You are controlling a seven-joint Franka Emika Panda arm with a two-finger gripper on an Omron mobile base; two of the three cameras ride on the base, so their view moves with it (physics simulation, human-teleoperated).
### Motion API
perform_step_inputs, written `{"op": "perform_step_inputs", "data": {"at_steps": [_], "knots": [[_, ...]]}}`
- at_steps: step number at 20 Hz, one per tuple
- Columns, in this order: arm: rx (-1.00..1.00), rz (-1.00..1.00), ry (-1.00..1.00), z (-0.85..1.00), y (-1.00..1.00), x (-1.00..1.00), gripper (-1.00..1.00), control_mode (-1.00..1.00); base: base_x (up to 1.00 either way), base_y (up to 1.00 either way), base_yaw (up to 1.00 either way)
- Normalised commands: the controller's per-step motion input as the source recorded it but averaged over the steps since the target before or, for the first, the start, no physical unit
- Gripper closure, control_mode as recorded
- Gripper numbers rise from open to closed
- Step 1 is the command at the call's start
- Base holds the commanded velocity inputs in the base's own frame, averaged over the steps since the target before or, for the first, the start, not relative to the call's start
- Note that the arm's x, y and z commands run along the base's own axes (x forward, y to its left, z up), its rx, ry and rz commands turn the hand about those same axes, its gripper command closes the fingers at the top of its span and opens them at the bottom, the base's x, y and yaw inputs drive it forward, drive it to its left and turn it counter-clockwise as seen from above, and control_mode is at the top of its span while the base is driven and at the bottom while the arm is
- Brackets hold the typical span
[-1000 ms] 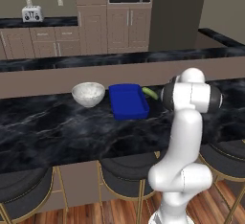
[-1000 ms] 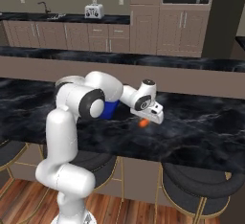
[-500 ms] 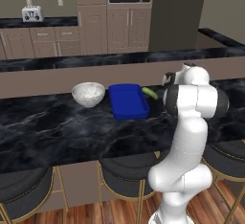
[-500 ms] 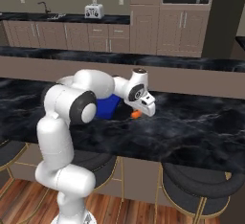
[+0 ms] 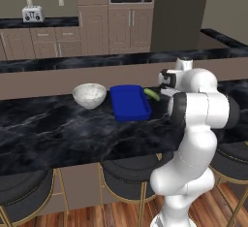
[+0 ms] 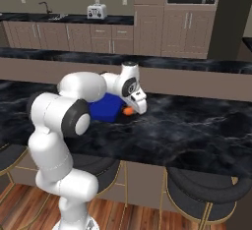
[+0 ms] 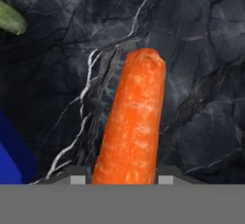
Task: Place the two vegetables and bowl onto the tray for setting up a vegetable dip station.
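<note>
My tool [image 7: 122,179] is closed on the carrot [image 7: 131,127]. In the hand view the orange piece stands between my two finger tips [image 7: 78,179], one on each side of its lower end, and its blunt end points away from me over the black marble table [image 7: 201,55]. In the right base view the carrot [image 6: 128,110] shows as a small orange spot under my hand, just beside the near right corner of the tray [image 6: 106,107]. I cannot tell if the carrot is lifted above the table or touches it.

The blue tray [image 5: 129,102] lies on the table and nothing is in it. In the hand view one corner of the tray [image 7: 12,156] shows at the lower left, near the carrot but apart from it.

The yellow-green vegetable [image 5: 151,94] lies on the table just beside the far right side of the tray, not on it. In the hand view its rounded end [image 7: 12,18] is at the upper left, well apart from the carrot.

The white speckled bowl [image 5: 89,95] stands upright on the table to the left of the tray, near it but not touching.
</note>
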Motion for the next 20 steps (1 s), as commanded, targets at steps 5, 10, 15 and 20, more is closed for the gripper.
{"op": "perform_step_inputs", "data": {"at_steps": [5,10,15,20], "knots": [[0.0,-0.25,0.0,0.23,0.57,0.0,1.0,-1.0,0.0,0.0,0.0],[0.0,-0.23,0.0,0.26,0.53,0.0,1.0,-1.0,0.0,0.0,0.0],[0.0,-0.23,0.0,0.19,0.41,0.0,1.0,-1.0,0.0,0.0,0.0],[0.0,-0.21,0.0,0.02,0.32,0.0,1.0,-1.0,0.0,0.0,0.0]]}}
